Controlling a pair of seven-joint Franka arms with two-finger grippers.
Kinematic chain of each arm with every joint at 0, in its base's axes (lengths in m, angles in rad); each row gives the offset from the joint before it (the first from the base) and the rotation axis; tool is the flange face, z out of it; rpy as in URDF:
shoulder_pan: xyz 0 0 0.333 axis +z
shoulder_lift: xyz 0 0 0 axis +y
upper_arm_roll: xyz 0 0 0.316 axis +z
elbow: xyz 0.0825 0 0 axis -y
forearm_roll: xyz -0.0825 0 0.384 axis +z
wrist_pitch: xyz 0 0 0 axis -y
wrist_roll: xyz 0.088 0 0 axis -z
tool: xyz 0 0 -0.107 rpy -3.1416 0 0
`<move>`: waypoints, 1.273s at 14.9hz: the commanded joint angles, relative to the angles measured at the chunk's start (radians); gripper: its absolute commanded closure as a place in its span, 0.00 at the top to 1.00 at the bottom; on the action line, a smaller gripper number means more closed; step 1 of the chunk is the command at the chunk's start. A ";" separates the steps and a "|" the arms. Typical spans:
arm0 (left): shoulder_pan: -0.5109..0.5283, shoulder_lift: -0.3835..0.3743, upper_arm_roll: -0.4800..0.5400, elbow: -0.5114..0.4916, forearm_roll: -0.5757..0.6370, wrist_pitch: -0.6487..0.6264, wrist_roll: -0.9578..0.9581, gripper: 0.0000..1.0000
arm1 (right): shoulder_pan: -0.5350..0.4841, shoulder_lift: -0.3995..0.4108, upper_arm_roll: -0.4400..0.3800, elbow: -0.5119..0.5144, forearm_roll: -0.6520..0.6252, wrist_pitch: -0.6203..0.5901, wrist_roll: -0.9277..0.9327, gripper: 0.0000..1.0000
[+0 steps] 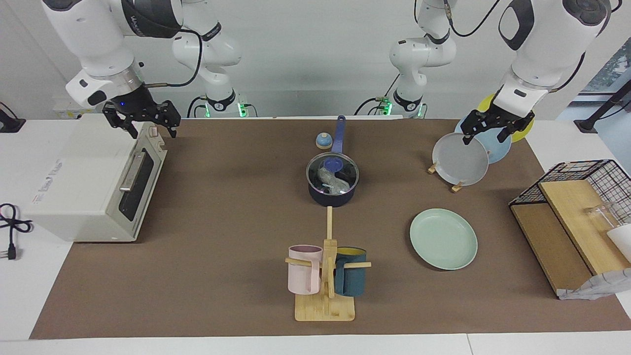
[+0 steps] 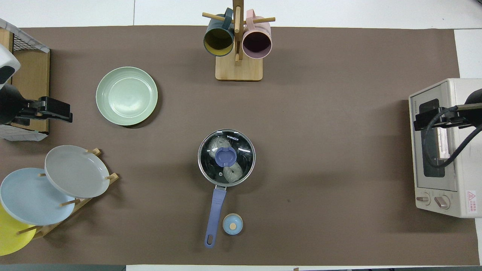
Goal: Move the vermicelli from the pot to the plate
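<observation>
The pot [image 1: 331, 186] is a dark navy saucepan in the middle of the table, its long blue handle pointing toward the robots. A glass lid with a blue knob [image 1: 333, 163] covers it. The vermicelli [image 1: 329, 181] shows through the lid as a whitish bundle; it also shows in the overhead view [image 2: 230, 172]. The mint-green plate [image 1: 443, 238] lies empty, farther from the robots than the pot and toward the left arm's end. My left gripper [image 1: 485, 137] hangs open near the plate rack. My right gripper [image 1: 154, 132] hangs open over the toaster oven.
A plate rack [image 1: 446, 178] holds grey, light blue and yellow plates. A mug tree [image 1: 325, 276] carries a pink and a teal mug. A white toaster oven [image 1: 88, 182] stands at the right arm's end, a wire basket [image 1: 577, 217] at the left arm's end. A small blue knobbed lid [image 1: 323, 141] lies beside the pot handle.
</observation>
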 commanded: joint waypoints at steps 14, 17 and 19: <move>0.017 -0.029 -0.009 -0.034 -0.013 0.022 0.004 1.00 | 0.100 0.010 0.051 0.038 0.061 0.003 0.096 1.00; 0.017 -0.029 -0.009 -0.031 -0.013 0.024 0.004 1.00 | 0.183 0.037 0.051 0.080 0.061 0.000 0.199 1.00; 0.017 -0.029 -0.009 -0.034 -0.013 0.024 0.002 1.00 | 0.247 0.073 0.051 0.106 0.064 0.005 0.273 1.00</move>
